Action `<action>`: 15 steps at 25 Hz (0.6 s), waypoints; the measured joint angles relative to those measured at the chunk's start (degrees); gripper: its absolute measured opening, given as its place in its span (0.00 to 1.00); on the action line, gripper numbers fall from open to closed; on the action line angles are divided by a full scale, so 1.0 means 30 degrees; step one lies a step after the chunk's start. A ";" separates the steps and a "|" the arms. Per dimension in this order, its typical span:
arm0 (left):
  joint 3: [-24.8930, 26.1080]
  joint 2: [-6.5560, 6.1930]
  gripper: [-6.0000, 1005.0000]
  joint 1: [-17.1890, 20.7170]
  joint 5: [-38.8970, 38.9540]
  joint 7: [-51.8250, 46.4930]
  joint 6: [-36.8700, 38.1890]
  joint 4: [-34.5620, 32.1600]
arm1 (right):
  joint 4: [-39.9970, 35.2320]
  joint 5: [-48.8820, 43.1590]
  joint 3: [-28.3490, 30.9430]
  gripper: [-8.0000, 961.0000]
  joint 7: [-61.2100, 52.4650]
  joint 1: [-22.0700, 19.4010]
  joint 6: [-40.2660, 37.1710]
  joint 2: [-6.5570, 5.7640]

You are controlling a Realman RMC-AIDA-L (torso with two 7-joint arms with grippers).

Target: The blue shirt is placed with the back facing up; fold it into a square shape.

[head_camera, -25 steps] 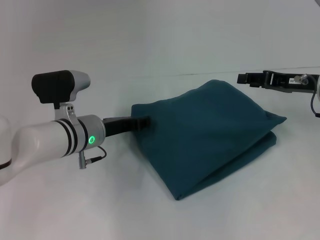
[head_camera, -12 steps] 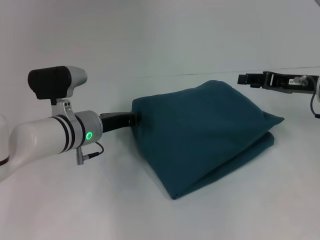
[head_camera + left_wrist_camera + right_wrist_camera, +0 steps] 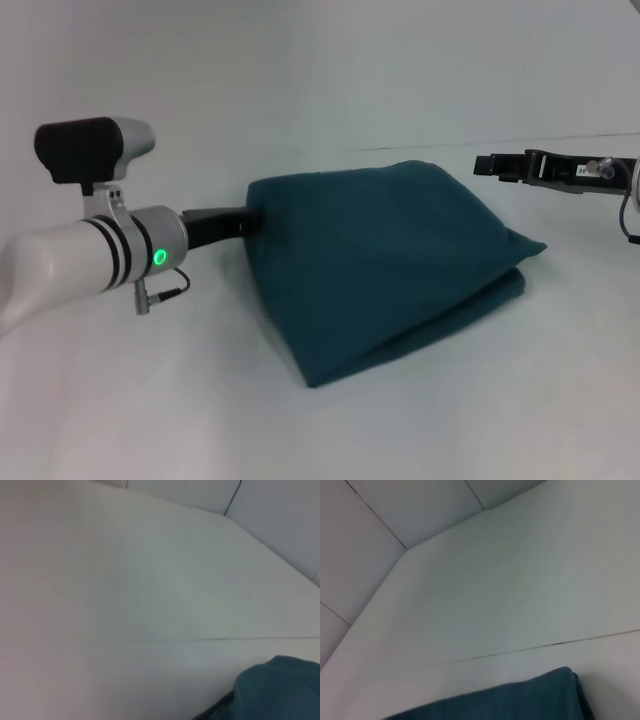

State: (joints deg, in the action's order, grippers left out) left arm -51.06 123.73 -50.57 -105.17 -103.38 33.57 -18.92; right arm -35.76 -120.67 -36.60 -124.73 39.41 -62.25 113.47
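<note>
The blue shirt point(image 3: 390, 255) lies folded over in a thick bundle on the white table, in the middle of the head view. My left gripper point(image 3: 246, 217) reaches in from the left and is shut on the shirt's upper left corner, its fingertips buried in the fabric. My right gripper point(image 3: 488, 164) hangs above the table just past the shirt's far right side, apart from the cloth. An edge of the blue shirt point(image 3: 277, 687) shows in the left wrist view, and the blue shirt point(image 3: 520, 700) also fills the low part of the right wrist view.
The white table point(image 3: 320, 420) spreads all around the shirt. A thin seam line point(image 3: 560, 138) crosses the surface behind the right arm. White panel walls point(image 3: 395, 510) with dark joints stand beyond the table.
My left gripper has drawn back to the left with the shirt's corner in it, and the whole bundle has slid left with it. The right arm has barely moved.
</note>
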 joint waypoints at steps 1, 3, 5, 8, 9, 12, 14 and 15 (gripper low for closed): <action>-0.0001 -0.0054 0.07 0.0022 -0.0015 -0.0001 -0.0007 -0.0109 | 0.0006 0.0001 -0.0001 0.56 0.0001 -0.0009 -0.0018 0.0018; -0.0003 -0.0190 0.07 0.0033 -0.0070 -0.0001 -0.0029 -0.0249 | 0.0016 0.0001 -0.0050 0.56 0.0006 -0.0026 -0.0049 0.0088; -0.0002 -0.0334 0.07 0.0008 -0.0288 -0.0009 -0.0075 -0.0397 | 0.0020 0.0001 -0.0067 0.56 0.0105 -0.0043 -0.0076 0.0209; -0.0003 -0.0487 0.07 -0.0068 -0.0819 -0.0110 -0.0102 -0.0816 | 0.0024 0.0001 -0.0019 0.56 0.0265 -0.0065 -0.0093 0.0401; -0.0002 -0.0541 0.07 -0.0108 -0.0947 -0.0122 -0.0110 -0.0912 | 0.0024 0.0001 -0.0017 0.56 0.0301 -0.0074 -0.0095 0.0452; -0.0003 -0.0712 0.07 -0.0249 -0.1182 -0.0076 -0.0117 -0.1059 | 0.0026 0.0001 -0.0018 0.56 0.0429 -0.0108 -0.0103 0.0632; -0.0002 -0.0803 0.07 -0.0309 -0.1498 -0.0027 -0.0108 -0.1193 | 0.0026 0.0001 -0.0028 0.56 0.0447 -0.0150 -0.0111 0.0724; -0.0002 -0.0823 0.07 -0.0316 -0.1675 -0.0017 -0.0104 -0.1257 | 0.0024 0.0002 -0.0037 0.56 0.0448 -0.0186 -0.0108 0.0763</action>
State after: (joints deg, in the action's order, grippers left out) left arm -51.07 121.26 -51.52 -110.19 -103.43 33.26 -22.69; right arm -35.68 -120.67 -36.71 -123.38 38.85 -62.58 115.75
